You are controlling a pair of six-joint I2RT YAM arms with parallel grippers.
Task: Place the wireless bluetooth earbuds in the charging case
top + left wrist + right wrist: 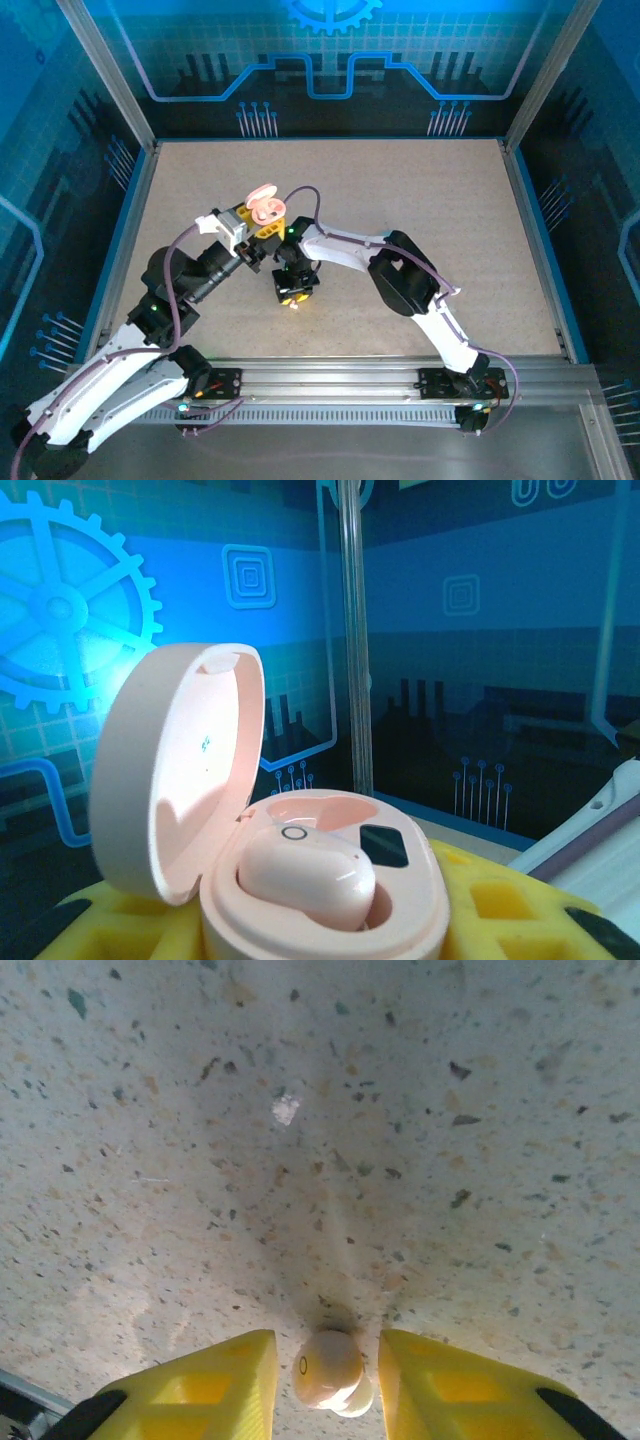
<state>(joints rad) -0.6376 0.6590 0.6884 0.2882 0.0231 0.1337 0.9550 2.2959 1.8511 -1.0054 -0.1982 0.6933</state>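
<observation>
My left gripper (258,220) is shut on the pink charging case (266,206) and holds it above the table with the lid up. In the left wrist view the case (425,885) sits between my yellow fingers (510,905). One pink earbud (305,875) rests in its near well, and the far well (315,815) is bare. My right gripper (292,293) points down at the table closer to the near edge than the case. Its yellow fingers (215,1385) stand on either side of a second pink earbud (325,1365) lying on the table, with small gaps on both sides.
The speckled table (420,200) stretches wide behind and to the right of both arms. An aluminium rail (330,378) runs along the near edge, and blue-walled frame posts (110,80) close in the sides. A purple cable (310,195) loops over the right arm.
</observation>
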